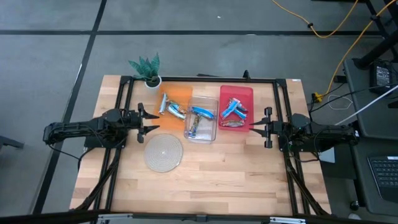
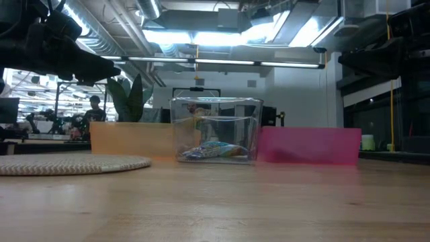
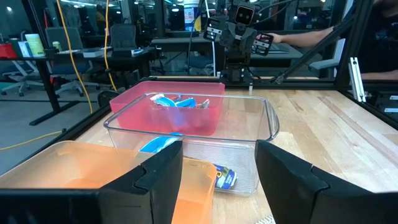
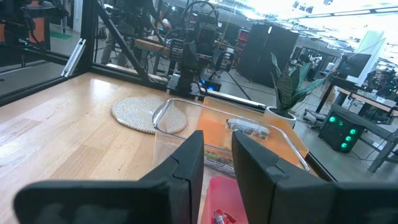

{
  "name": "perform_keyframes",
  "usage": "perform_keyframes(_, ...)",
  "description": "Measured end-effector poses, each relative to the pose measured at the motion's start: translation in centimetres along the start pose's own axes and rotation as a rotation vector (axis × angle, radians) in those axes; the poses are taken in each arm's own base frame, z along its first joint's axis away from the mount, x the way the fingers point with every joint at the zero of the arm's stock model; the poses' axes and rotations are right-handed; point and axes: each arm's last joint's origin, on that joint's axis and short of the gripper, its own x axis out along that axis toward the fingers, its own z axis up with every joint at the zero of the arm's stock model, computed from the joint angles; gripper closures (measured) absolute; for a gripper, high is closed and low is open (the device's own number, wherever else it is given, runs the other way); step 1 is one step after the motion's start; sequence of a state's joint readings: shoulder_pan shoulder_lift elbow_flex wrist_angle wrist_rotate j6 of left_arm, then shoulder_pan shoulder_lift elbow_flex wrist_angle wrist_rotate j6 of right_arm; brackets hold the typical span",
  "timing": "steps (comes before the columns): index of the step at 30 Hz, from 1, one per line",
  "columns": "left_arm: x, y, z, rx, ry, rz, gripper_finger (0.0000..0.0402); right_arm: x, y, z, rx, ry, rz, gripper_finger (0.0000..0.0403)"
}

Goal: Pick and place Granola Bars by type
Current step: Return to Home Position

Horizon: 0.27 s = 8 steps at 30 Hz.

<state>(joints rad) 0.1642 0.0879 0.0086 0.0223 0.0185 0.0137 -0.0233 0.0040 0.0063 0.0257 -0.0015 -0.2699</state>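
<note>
The small wrapped granola bars, shiny blue and tan-brown, all lie in three bins set in a row at the back of the pale wooden worktop. Some are in the translucent orange bin, some in the clear plastic bin in the middle, and some in the red plastic bin. None shows loose on the worktop, but the bins still hold mixed kinds, so the sorting remains to be done. To do that well, each arm should lift bars straight out of the bins, rising above the rims so no finger clips one. The left tool hangs just beside the orange bin, pointing across it, fingers about half open and empty. The right tool faces the red bin from the opposite side, fingers narrowly parted, holding nothing. Both arms lie folded, mirroring each other.
</note>
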Motion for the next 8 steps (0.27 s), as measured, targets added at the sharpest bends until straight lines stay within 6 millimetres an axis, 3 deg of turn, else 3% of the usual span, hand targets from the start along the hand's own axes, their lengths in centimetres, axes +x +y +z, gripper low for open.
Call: perform_keyframes(8,0.00,0.00,0.00,0.000,0.000,0.000,0.0208,0.00,0.00,0.00,0.000,0.000,0.000,0.0315)
